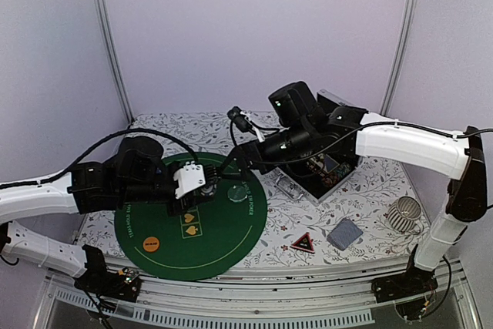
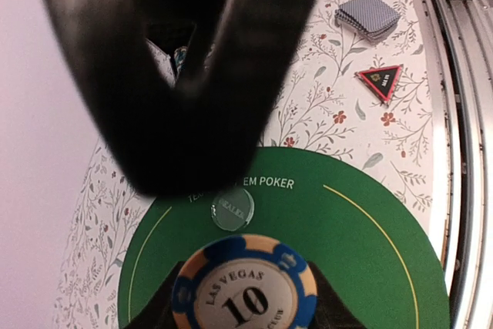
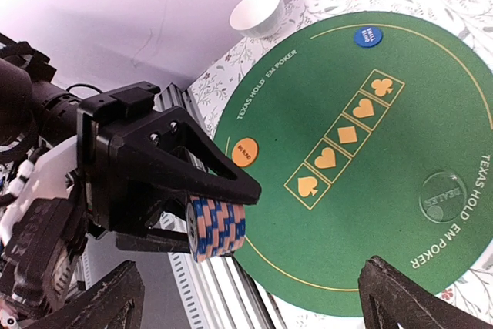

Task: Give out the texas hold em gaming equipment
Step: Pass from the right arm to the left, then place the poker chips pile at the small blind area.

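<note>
Left gripper [image 3: 204, 219] clamps a blue-and-peach striped chip stack [image 3: 218, 229] over the round green mat [image 3: 385, 190], likely for placing; right gripper [image 3: 254, 298] gapes empty.

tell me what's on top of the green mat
An orange disc, a clear disc and a blue disc lie on the green mat. The left arm covers part of its far left from above.
</note>
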Controlling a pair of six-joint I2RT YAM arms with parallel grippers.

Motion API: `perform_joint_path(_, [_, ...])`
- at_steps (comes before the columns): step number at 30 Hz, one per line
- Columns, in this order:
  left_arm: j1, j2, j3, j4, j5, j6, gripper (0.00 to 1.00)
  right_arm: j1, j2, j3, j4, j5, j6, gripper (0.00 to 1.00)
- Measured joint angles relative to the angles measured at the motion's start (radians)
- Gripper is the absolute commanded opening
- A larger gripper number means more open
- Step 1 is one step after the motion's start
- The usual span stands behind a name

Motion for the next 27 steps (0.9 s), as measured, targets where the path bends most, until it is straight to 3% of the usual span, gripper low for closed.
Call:
perform_joint_path(6, [0.053, 0.0, 0.004, -0.039, 0.013, -0.096, 0.0, -0.038, -0.109, -0.075, 0.007, 0.067, 0.001, 0.99])
perform_joint_path(13, [0.198, 0.033, 0.049, -0.044, -0.036, -0.283, 0.0, -0.046, -0.302, -0.243, 0.019, 0.187, 0.01, 0.99])
perform_joint_path(20, [0.394, 0.153, 0.068, 0.004, -0.148, -0.489, 0.0, -0.046, -0.392, -0.361, 0.022, 0.197, 0.032, 0.99])
perform_joint_path(27, [0.576, 0.362, -0.004, 0.157, -0.263, -0.69, 0.0, -0.046, -0.441, -0.426, 0.016, 0.195, 0.048, 0.99])
